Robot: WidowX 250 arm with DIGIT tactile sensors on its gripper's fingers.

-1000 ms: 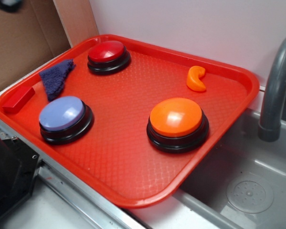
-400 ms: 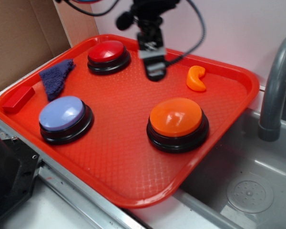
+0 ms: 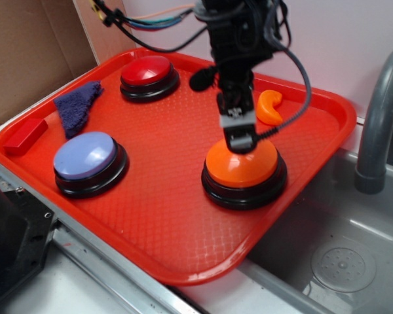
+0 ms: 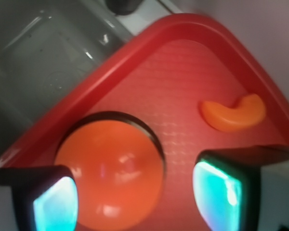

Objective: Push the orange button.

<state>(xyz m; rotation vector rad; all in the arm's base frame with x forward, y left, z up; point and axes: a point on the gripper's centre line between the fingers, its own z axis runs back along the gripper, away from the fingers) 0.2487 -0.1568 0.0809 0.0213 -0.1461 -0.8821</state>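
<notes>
**Op:** Moving in fast, isn't it? A second back the arm was over the back of the tray; now the tool (image 3: 240,140) is hanging right at the far edge of the orange button (image 3: 243,163).

**Tech:** Yes, it is coming down from the 12 o'clock side of the tray (image 3: 183,261) toward the dome at about 4 o'clock of the tray's middle. From the exterior view the tip is sitting at the dome's back rim, either touching or just above; I cannot tell which.

**Op:** Tool state?

**Tech:** The wrist view is showing the two fingers (image 4: 53,202) spread apart, released, gripping nothing, with the orange button (image 4: 111,178) lying between and below them, nearer the left one.

**Op:** So pressing is not done?

**Tech:** I am judging not; the dome is not looking sunk into its black base.

**Op:** Which way is the button pointing?

**Tech:** Straight up, dome top facing the ceiling. It is round, so no long axis across the tray.

**Op:** Neighbours?

**Tech:** The orange bean piece (image 3: 270,107) is lying just beyond the tool at 1 o'clock; the red button (image 3: 149,76) and blue button (image 3: 88,160) are sitting well apart.
</notes>
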